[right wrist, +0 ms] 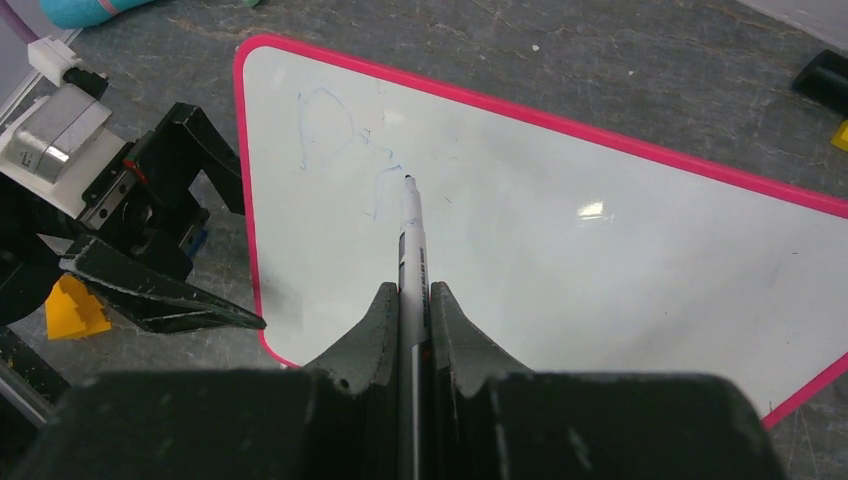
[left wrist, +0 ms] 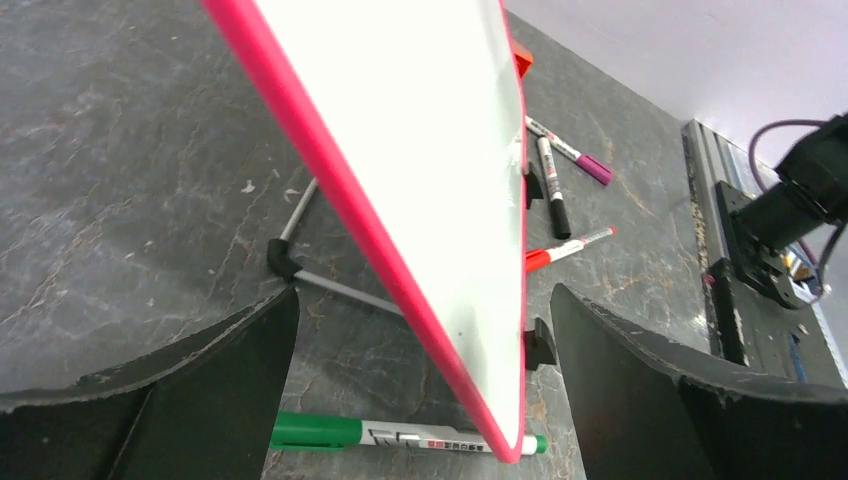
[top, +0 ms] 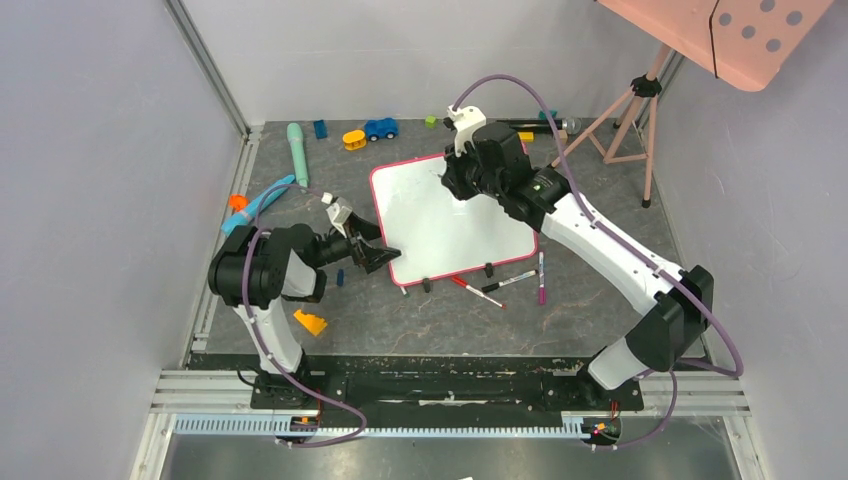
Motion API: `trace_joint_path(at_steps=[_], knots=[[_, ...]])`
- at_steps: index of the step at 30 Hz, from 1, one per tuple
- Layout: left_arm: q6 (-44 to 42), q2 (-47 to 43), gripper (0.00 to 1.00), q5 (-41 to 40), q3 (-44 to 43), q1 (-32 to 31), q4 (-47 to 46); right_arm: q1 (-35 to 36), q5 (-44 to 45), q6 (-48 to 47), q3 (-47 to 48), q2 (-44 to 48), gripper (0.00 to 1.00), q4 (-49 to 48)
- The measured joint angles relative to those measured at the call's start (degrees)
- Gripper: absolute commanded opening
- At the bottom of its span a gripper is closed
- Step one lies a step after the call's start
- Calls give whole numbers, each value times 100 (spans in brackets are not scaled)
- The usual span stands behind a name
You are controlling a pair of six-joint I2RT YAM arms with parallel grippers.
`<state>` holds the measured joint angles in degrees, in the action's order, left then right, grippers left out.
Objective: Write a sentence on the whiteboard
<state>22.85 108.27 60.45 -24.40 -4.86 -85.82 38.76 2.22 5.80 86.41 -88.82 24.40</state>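
The whiteboard (top: 450,215) with its pink-red frame stands tilted in the middle of the table; it also shows in the left wrist view (left wrist: 430,150) and the right wrist view (right wrist: 600,260). My right gripper (top: 458,182) (right wrist: 412,290) is shut on a marker (right wrist: 412,230) whose tip touches the board's upper left area. The sentence (right wrist: 302,130) is only a few faint bluish strokes there, a "D" and a bit more. My left gripper (top: 383,258) (left wrist: 422,295) is open, its fingers on either side of the board's near left corner; it also shows in the right wrist view (right wrist: 250,262).
A red marker (top: 478,292), a black marker (top: 508,281) and a purple marker (top: 541,278) lie in front of the board. A green marker (left wrist: 400,436) lies under its corner. Toys, including a blue car (top: 380,128), lie at the back. A pink tripod (top: 630,110) stands back right.
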Motion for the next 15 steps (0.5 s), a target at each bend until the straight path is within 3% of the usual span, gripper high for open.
trace_joint_path(at_steps=[7, 13, 15], knots=[[-17, -328, 100, 378, 48, -11, 37, -26, -28, -55, -131, 199, 0, -15], [26, -2155, 100, -435, 809, 59, 162, -46, -33, -90, -208, 778, 0, -81], [61, -2942, 100, -890, 876, 79, 826, -55, -33, -92, -247, 1003, 0, -125]])
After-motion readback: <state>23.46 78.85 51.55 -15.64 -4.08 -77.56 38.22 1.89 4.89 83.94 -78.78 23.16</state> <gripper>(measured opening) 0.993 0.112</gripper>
